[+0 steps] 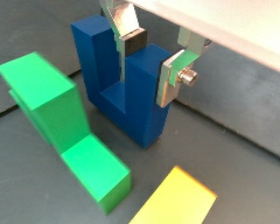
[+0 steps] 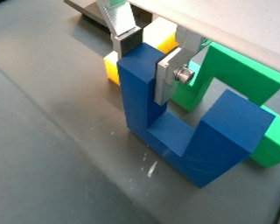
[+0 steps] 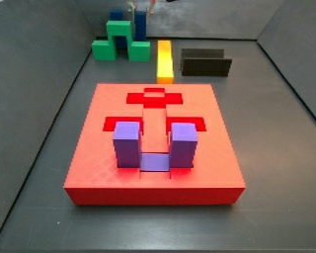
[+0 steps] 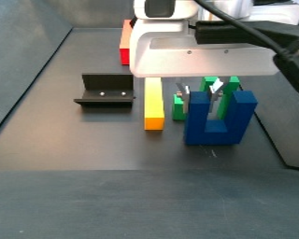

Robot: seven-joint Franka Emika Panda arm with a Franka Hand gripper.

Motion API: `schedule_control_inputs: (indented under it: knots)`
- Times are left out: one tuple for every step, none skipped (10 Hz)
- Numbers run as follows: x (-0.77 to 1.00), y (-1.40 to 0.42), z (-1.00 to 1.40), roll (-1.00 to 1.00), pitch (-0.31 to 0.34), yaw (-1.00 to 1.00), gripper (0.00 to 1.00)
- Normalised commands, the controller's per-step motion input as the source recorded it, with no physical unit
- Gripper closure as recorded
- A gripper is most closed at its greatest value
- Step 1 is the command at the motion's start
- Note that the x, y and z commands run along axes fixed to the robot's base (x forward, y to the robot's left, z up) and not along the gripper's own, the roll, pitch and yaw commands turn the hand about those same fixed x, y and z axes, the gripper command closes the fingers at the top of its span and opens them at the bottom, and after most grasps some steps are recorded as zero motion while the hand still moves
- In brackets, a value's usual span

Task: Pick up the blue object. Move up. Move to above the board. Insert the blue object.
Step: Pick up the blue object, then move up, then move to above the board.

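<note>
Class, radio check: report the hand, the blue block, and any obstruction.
Hand closed, fingers straddling one prong of the dark navy-blue U-shaped block. Block on the floor, not lifted. Green stepped block close beside.

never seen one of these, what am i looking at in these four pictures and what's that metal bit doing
This is a robot arm with a two-finger tool. Two pictures come from cameras on its wrist, looking down past the silver fingers; two come from cameras fixed beside the table. The tool sits low around one upright prong of the dark blue block, a finger on each side; whether it is squeezing yet I cannot tell, and the block seems to stand on the floor. Beside it are a green stepped block and a yellow bar. A dark bracket stands nearby. The big red board holds a purple block in one slot.
</note>
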Motion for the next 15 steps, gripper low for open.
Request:
schedule_control_inputs:
  knots:
    - [0.0, 0.0, 0.0, 0.0, 0.0, 0.0, 1.0]
    - [0.0, 0.0, 0.0, 0.0, 0.0, 0.0, 1.0]
    - [0.0, 0.0, 0.0, 0.0, 0.0, 0.0, 1.0]
    - [0.0, 0.0, 0.0, 0.0, 0.0, 0.0, 1.0]
    - [0.0, 0.0, 0.0, 0.0, 0.0, 0.0, 1.0]
    - [0.0, 0.0, 0.83, 0.0, 0.0, 0.0, 1.0]
    - [0.0, 0.0, 0.81, 0.0, 0.009, 0.03, 1.0]
    - [-0.03, 0.0, 0.61, 0.02, 0.041, 0.03, 1.0]
    - [0.0, 0.0, 0.31, 0.06, 0.034, 0.02, 1.0]
    - [0.0, 0.0, 1.4, 0.0, 0.0, 0.0, 1.0]
    - [-0.01, 0.0, 1.4, -0.02, 0.006, -0.01, 1.0]
    - [-0.06, 0.0, 1.4, 0.0, 0.023, 0.0, 1.0]
    - [-0.02, 0.0, 1.4, 0.0, 0.017, 0.01, 1.0]
    - [0.03, 0.01, 1.4, -0.01, 0.056, 0.0, 1.0]
    - [0.03, 0.0, 0.76, 0.0, 0.091, 0.0, 1.0]
